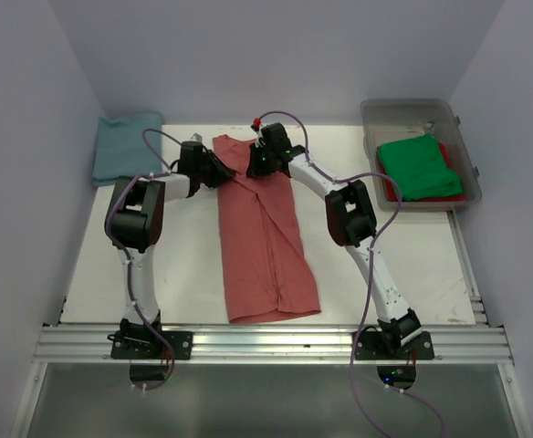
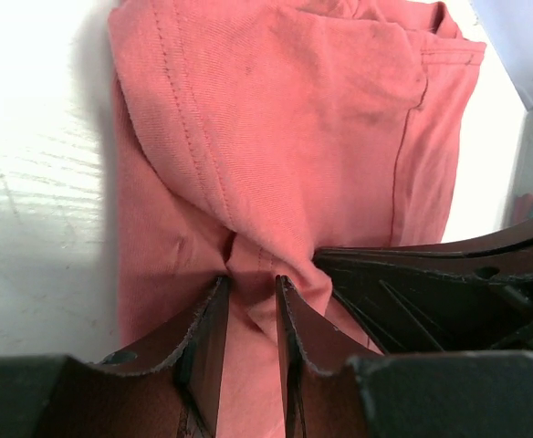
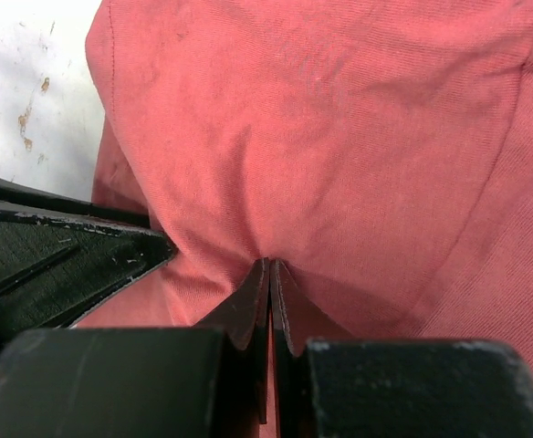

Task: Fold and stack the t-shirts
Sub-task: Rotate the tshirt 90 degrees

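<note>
– So, where's the salmon shirt (image 1: 266, 246)?
– Middle of the table (image 1: 184, 274), flat, sides folded in to make a long strip. The long axis runs far to near, hem end toward the arm bases.
– Grippers?
– Both are at the far end. The left gripper (image 2: 251, 287) straddles a ridge of cloth at the far left corner, and cloth fills the gap between its jaws. The right gripper (image 3: 268, 269) is clamped tight on a fold further right along the same edge, and the cloth puckers into its tips. They sit just beside each other.
– Which way is the shirt from them?
– Its whole length lies toward the bases. My read is that the next move brings the far end over to the near hem. Neither arm is nearer.
– Cloth?
– Soft and matte, with an overlap line down the middle. The near hem is slightly skewed. I can't see a neck tag, the grippers cover that end.
– Others?
– The teal shirt (image 1: 125, 151) is folded at the far left. The green shirt (image 1: 417, 164) is in the bin (image 1: 412, 108) on the right, and there's probably a red shirt (image 1: 391, 190) under it, only a sliver shows.
</note>
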### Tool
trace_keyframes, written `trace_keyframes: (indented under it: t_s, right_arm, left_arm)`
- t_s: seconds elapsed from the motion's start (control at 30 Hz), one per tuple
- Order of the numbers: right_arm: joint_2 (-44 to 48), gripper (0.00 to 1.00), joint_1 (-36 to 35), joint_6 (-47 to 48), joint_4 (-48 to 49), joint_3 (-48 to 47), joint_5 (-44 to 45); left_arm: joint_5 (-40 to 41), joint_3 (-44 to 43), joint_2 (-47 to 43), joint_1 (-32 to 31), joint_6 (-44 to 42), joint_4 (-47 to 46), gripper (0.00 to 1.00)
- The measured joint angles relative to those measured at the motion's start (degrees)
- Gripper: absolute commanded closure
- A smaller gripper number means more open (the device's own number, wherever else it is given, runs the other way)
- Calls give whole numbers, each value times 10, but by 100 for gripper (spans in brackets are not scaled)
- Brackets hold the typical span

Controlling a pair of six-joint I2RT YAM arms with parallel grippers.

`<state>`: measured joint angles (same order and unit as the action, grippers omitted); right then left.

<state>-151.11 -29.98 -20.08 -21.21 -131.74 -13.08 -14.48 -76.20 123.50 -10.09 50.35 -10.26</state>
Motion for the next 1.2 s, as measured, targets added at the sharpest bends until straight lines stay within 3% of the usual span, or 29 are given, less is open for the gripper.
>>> trace_keyframes:
  t_s: [0.3,0.4,0.53,0.93,1.2]
  right_arm:
    - [0,100,1,2,0,0,0]
    - [0,100,1,2,0,1,0]
    - [0,100,1,3,1,2,0]
    - [11,100,4,3,20,26,-2]
    - [14,100,6,3,29,36,-6]
  left_arm:
    - [-25,2,7,0,28,-47,73]
    - [-37,2,12,0,41,-75,81]
    - [-48,2,24,0,52,-94,100]
    - [-68,3,44,0,56,-113,100]
    - [-41,86,-78,0,30,-81,100]
